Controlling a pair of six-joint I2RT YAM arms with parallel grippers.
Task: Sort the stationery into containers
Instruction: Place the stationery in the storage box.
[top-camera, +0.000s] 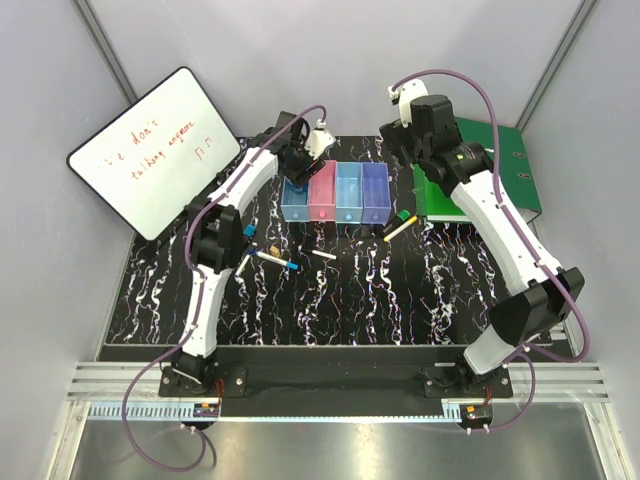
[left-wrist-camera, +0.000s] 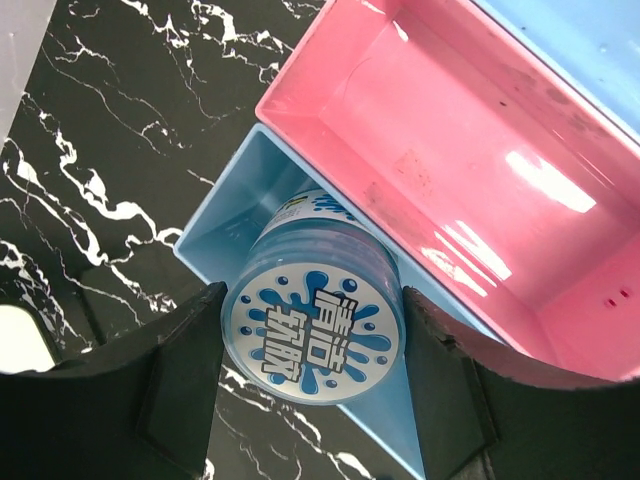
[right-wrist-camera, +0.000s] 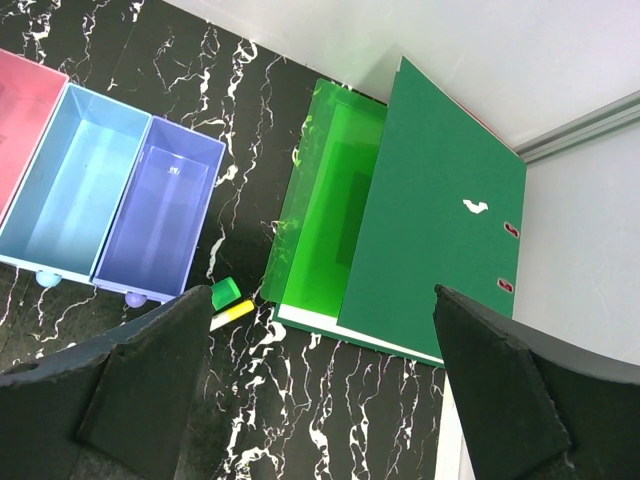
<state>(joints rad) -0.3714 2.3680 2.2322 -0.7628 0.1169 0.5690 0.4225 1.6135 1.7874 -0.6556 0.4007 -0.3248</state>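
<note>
My left gripper (top-camera: 298, 160) is shut on the round blue roll (left-wrist-camera: 313, 330) with a white splash label. It holds the roll over the back end of the blue bin (left-wrist-camera: 225, 235), the far end of the roll down inside. Pink (top-camera: 322, 195), light blue (top-camera: 348, 192) and purple-blue (top-camera: 375, 192) bins follow in a row to the right. My right gripper (top-camera: 398, 140) is open and empty, high behind the purple-blue bin (right-wrist-camera: 160, 215). A yellow highlighter (top-camera: 400, 229) and a green cap (right-wrist-camera: 226, 294) lie in front of that bin. A blue-capped marker (top-camera: 276, 261) and a white marker (top-camera: 323, 254) lie in front of the blue bin.
Green ring binders (top-camera: 480, 170) lie at the back right, and show in the right wrist view (right-wrist-camera: 420, 200). A whiteboard (top-camera: 155, 150) with red writing leans at the back left. A small teal-capped item (top-camera: 249, 231) lies by the left arm. White walls close the back.
</note>
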